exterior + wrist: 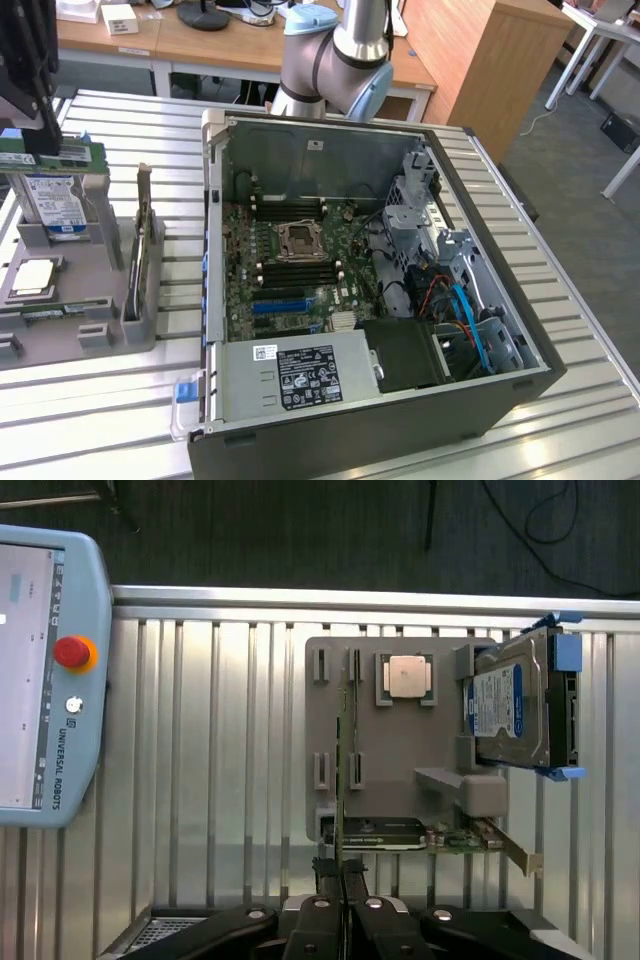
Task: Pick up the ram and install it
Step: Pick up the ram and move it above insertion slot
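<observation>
The ram (62,157) is a thin green stick hanging at the exterior view's far left, above the grey parts holder (60,345). My gripper (42,140) is shut on it from above. In the wrist view the ram (341,780) appears edge-on as a narrow line running out from between my black fingers (320,920), over the grey parts holder (400,770). The open computer case (480,400) lies on its side towards the exterior view's right. Its motherboard memory slots (300,208) flank the processor socket.
The holder carries a blue-labelled hard drive (55,200), a square silver processor (35,278) and an upright expansion card (140,250). A teach pendant (40,670) lies on the slatted metal table. My arm's base (335,60) stands behind the case. Desks and a wooden cabinet are behind.
</observation>
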Robot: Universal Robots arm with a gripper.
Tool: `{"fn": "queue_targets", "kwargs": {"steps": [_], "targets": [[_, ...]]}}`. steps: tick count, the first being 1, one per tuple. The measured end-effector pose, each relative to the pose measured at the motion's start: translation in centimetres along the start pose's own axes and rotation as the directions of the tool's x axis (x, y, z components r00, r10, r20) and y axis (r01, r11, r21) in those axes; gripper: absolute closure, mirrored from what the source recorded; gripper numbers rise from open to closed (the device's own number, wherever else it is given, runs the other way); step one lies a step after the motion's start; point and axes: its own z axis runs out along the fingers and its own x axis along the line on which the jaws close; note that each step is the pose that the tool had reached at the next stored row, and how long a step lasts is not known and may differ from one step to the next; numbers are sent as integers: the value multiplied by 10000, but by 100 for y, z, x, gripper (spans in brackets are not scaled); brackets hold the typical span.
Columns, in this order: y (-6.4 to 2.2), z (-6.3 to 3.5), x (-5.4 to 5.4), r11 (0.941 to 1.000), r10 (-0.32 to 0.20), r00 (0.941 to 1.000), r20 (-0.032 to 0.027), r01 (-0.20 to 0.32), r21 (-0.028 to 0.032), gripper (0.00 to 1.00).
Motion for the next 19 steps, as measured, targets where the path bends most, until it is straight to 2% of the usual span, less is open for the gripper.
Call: {"fn": "queue_targets", "kwargs": {"steps": [9, 19], "targets": [[-232, -8, -1, 10000, 1, 10000, 0, -1, -10, 88], [-432, -14, -2, 10000, 2, 10000, 0, -2, -31, 88]]}}
